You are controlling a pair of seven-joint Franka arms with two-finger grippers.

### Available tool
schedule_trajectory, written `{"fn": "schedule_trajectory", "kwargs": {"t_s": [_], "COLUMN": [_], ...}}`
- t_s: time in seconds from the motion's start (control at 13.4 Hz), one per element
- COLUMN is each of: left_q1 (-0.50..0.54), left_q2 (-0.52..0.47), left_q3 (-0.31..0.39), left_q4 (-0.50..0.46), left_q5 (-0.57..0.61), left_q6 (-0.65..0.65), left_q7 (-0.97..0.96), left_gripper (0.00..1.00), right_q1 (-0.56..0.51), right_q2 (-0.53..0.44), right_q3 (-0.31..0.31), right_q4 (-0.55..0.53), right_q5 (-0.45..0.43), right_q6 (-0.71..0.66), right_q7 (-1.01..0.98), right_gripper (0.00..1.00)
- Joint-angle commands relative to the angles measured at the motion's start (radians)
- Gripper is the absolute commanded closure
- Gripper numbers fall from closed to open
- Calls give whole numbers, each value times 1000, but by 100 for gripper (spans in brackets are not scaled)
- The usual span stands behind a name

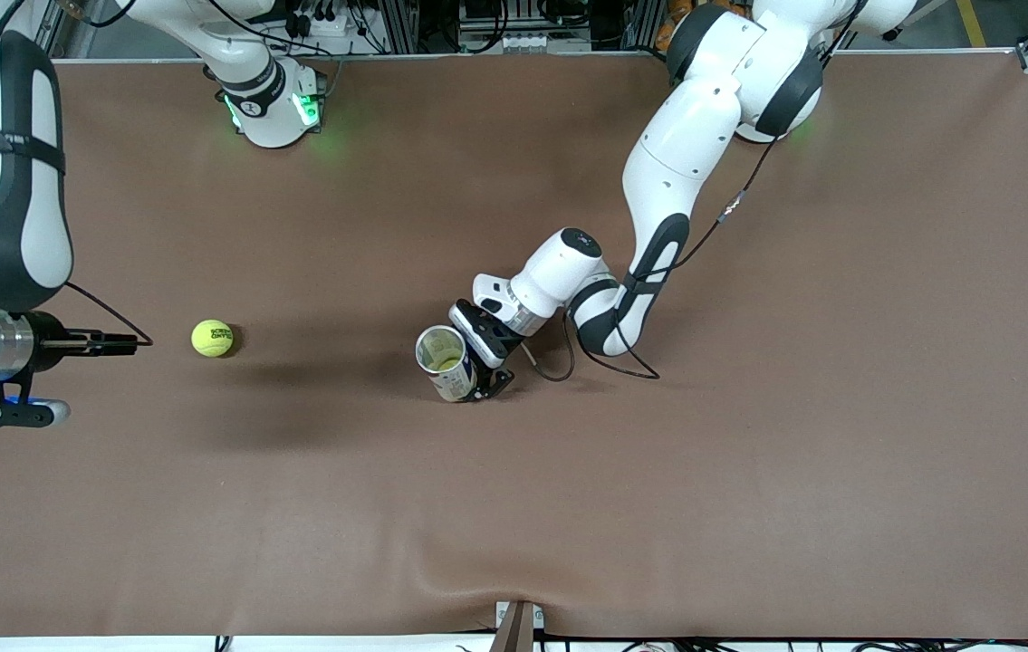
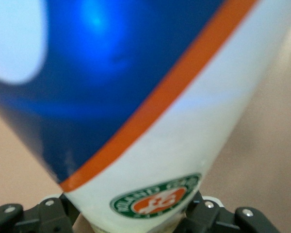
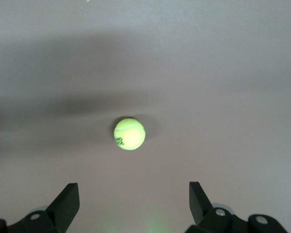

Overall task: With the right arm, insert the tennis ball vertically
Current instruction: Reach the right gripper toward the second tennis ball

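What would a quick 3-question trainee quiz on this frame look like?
1. True or false: the left gripper is shut on the can.
2. The ball is: A) in the can, B) on the table, C) in the right gripper.
3. Are the right gripper's jaws open or shut?

Key: 1 true; 2 B; 3 open, apart from the ball toward the right arm's end.

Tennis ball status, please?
Right gripper open, short of tennis ball. Left gripper holds can tilted. Ball on table, unobstructed.
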Motion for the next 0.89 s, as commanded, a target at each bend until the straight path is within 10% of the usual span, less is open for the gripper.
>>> {"fn": "schedule_trajectory", "kwargs": {"t_s": [0.0,0.82], "left_q1": [-4,-4], "left_q2": [17,18], "left_q3": [19,19], "left_q4": [13,6], "left_q5": [17,17], "left_q6": [13,11], "left_q7": [-2,-2], "left_gripper": [16,16], "right_q1": [0,-38], "right_q2": [-12,80], "right_q3": [22,28], "right_q4": [-144,-299], "right_q5": [-28,41], "right_q6": [131,310], "right_q7": [-7,-7], "right_gripper": [0,0]}}
